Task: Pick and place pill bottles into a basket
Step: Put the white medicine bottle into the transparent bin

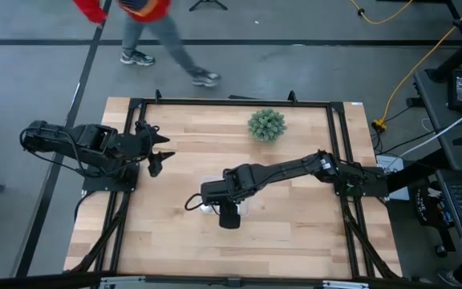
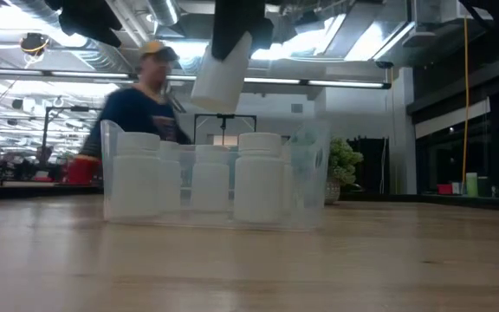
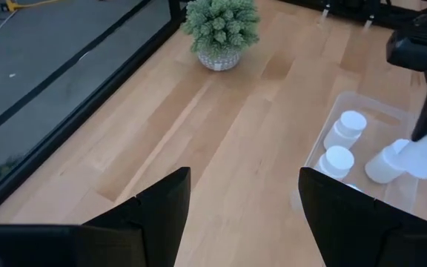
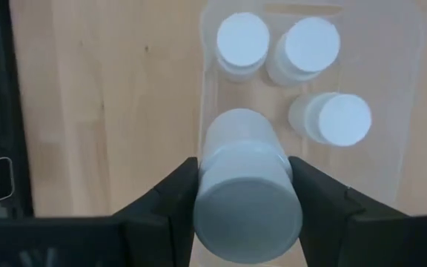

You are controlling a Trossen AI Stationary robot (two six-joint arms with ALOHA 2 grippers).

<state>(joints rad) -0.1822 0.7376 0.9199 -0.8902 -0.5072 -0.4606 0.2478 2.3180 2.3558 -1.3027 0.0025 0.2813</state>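
The right hand (image 4: 245, 194) grips a small white cylindrical pill bottle (image 4: 245, 194), tilted above the clear shallow plastic basket (image 2: 306, 173) mid-table, where other white-capped bottles (image 4: 243, 41) stand. The left hand (image 3: 243, 215), fingers wide, waits well apart.

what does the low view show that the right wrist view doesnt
Only the low view: a person walking behind the table, the green plant, and the held bottle hanging tilted above the basket, clear of the standing bottles.

Only the right wrist view: three white caps in the basket seen from above.

Both: the held bottle, the clear basket with bottles standing in it, and the wooden table.
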